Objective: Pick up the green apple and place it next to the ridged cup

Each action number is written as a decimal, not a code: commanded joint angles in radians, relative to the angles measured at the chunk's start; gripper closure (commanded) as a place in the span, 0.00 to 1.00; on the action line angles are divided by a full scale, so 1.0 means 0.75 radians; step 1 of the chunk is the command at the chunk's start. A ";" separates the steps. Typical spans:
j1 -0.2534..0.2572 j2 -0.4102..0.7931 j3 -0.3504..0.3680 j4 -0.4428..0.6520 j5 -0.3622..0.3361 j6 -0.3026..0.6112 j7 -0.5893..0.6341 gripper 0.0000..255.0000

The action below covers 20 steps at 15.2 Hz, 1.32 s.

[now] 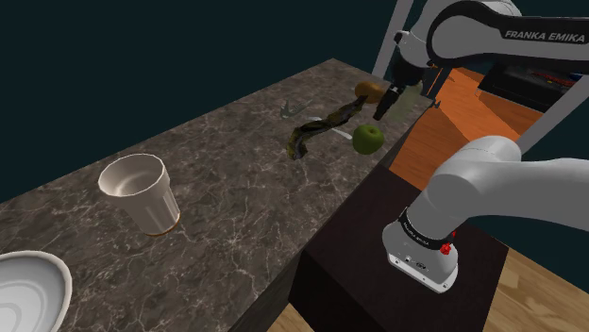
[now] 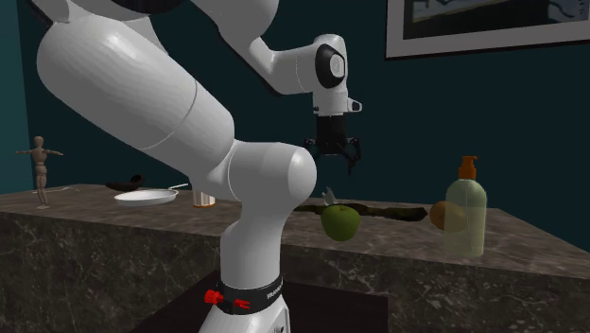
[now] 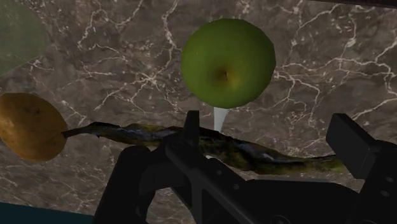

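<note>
Approach step: released black hand [image 2: 338, 159] hovers over round green apple [image 1: 367, 139], shoulder view's upper right; next, descend and clench.

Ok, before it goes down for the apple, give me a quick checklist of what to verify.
1. Gripper open: ok, its fingers stand apart.
2. Apple free to take: ok, it rests on the counter and is not held.
3. Apple between the fingers: not ok, in the wrist view it lies beyond the fingertips.
4. Dark strip clear of the apple: ok, close but apart.
5. Cup upright with bare counter beside it: ok.
</note>
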 commanded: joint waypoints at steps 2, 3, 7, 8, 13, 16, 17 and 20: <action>-0.057 0.019 -0.107 -0.097 -0.079 0.143 -0.090 0.00; -0.059 0.020 -0.110 -0.099 -0.081 0.146 -0.092 0.00; -0.064 0.067 -0.129 -0.150 -0.100 0.244 -0.091 0.00; -0.065 0.081 -0.135 -0.163 -0.105 0.269 -0.091 0.00; -0.067 0.121 -0.148 -0.192 -0.117 0.338 -0.089 0.00; -0.067 0.121 -0.148 -0.192 -0.117 0.338 -0.089 0.00; -0.067 0.121 -0.148 -0.192 -0.117 0.338 -0.089 0.00; -0.067 0.121 -0.148 -0.192 -0.117 0.337 -0.089 1.00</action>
